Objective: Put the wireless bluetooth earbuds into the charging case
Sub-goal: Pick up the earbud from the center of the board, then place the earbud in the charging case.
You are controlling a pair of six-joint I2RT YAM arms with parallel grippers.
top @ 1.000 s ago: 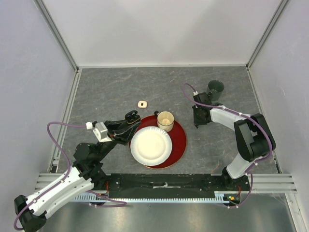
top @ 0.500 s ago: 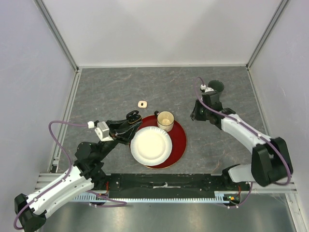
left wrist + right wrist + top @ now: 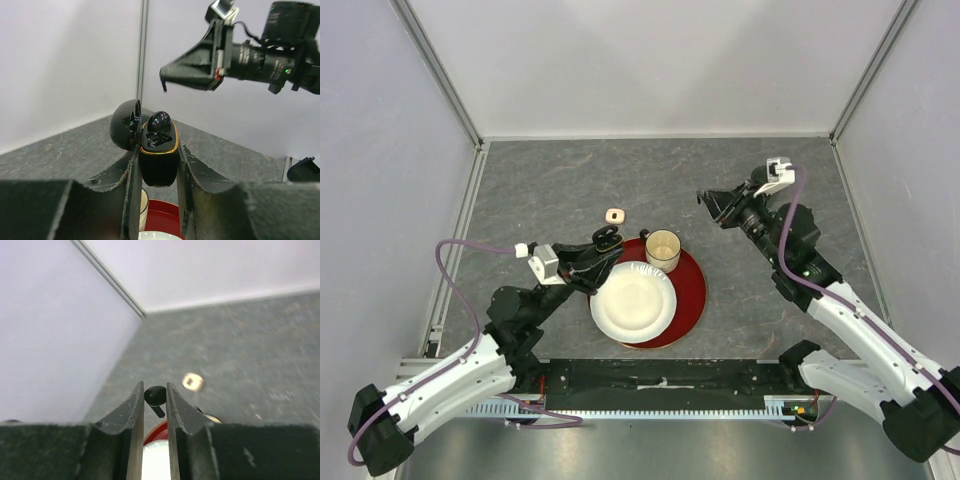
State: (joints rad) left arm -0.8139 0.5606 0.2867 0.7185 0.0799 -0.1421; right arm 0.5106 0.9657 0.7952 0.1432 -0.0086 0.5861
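My left gripper [image 3: 158, 159] is shut on a black charging case [image 3: 159, 157] with a gold rim, held upright with its lid [image 3: 125, 125] open. One black earbud [image 3: 159, 121] sits in the case; the other slot looks empty. In the top view the case [image 3: 607, 238] is above the red tray's left edge. My right gripper [image 3: 155, 389] is shut on a second black earbud [image 3: 154, 395], stem pointing down. It hangs in the air right of the case [image 3: 710, 203] and shows in the left wrist view [image 3: 165, 80]. No white earbuds are in view.
A red round tray [image 3: 692, 290] holds a white plate [image 3: 632, 300] and a mug. A small cream-white item [image 3: 614, 215] lies on the grey table behind the tray; it also shows in the right wrist view [image 3: 191, 382]. White walls enclose the table.
My right arm has lifted off the table near the back right and swung up and left, carrying the black earbud. My left gripper with the case has moved slightly right and forward.
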